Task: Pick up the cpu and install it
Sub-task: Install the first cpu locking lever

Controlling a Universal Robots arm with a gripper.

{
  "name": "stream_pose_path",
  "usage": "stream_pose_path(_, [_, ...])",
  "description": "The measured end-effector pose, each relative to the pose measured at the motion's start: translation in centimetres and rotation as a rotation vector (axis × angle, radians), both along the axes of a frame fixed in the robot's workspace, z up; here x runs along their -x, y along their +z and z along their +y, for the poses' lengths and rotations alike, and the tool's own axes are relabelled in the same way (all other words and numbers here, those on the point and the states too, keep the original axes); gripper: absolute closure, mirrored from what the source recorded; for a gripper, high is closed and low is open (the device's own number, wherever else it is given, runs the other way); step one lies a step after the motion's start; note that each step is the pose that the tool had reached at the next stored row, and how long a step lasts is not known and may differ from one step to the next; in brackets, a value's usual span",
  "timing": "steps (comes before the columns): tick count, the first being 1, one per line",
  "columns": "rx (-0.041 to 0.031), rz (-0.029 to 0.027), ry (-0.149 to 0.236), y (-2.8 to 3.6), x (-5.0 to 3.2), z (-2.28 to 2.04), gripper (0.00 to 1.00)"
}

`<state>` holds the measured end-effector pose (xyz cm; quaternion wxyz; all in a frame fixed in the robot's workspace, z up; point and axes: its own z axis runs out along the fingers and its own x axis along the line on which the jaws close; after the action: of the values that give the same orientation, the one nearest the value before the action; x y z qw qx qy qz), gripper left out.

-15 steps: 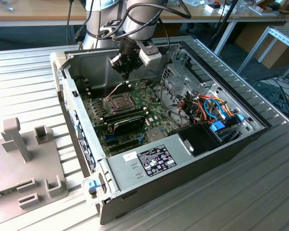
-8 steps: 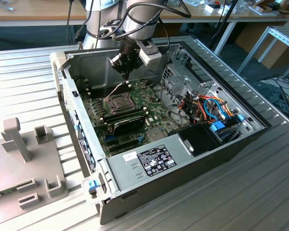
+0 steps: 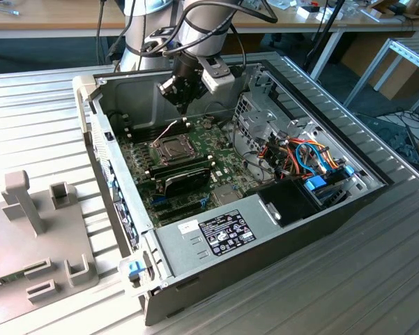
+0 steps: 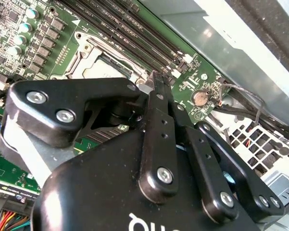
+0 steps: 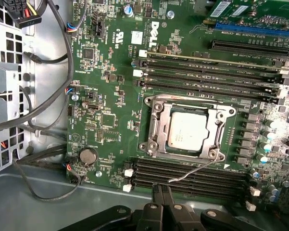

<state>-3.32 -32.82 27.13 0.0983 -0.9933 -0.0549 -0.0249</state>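
Black pincer closed at the tip, above green motherboard — cpu lying in its socket, coin battery nearby

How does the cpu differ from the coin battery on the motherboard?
The cpu is square; the coin battery is round. The cpu is larger than the coin battery. The cpu lies inside a metal socket frame; the coin battery sits near the motherboard edge. Both lie flat.

The Dell logo on the motherboard reads clearly; a black label on the power supply carries tiny white lettering.
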Motion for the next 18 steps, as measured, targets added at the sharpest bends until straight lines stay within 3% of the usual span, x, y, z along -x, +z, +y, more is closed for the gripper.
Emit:
stream_pose_path(1, [0.0004,0.0002,0.000,0.09,0.00,-0.01,0.89])
stream_pose_path(4, [0.0000,0.0000,0.000,1.12,0.00,0.00,0.89])
stream_pose_path(8, [0.0001,-0.0001,0.000,1.53,0.00,0.00,0.89])
stream_pose_path(13, [-0.0001,-0.0001,0.002,1.57,0.00,0.00,0.89])
stream_pose_path(18, [0.0002,0.0000,0.104,1.58,0.00,0.00,0.89])
